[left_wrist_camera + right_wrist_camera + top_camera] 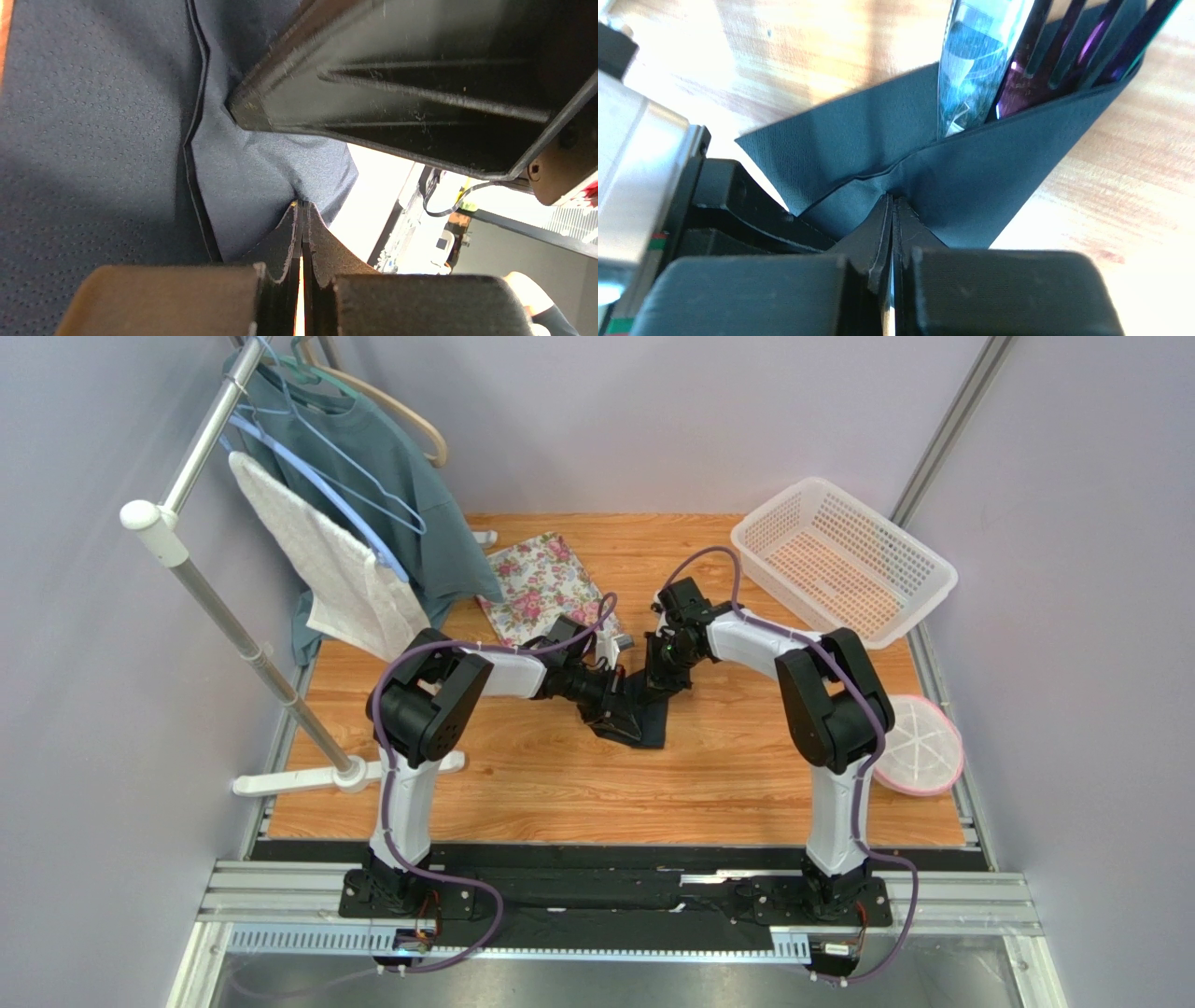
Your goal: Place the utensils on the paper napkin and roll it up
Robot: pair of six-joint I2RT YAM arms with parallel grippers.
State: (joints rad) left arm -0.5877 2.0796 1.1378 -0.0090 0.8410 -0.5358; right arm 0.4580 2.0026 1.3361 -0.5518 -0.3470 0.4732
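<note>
Folded blk napkin (990,185), grey knife (969,56) + purple fork (1027,78) inside

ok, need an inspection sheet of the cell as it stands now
Surface: wooden tabletop, no spills seen.
Job's things: thin black paper napkin folded over the pale grey knife and slim purple fork; their ends stick out side by side.
Clutter: pink-flowered rectangular cloth at the far side; white mesh plastic basket far right; round pink-rimmed white lid at the right edge.
Grippers: left gripper and right gripper both pinch napkin folds at mid-table.
Cables: purple cables loop along both arms.
Surroundings: white clothes rack with teal shirt and white towel, left.
</note>
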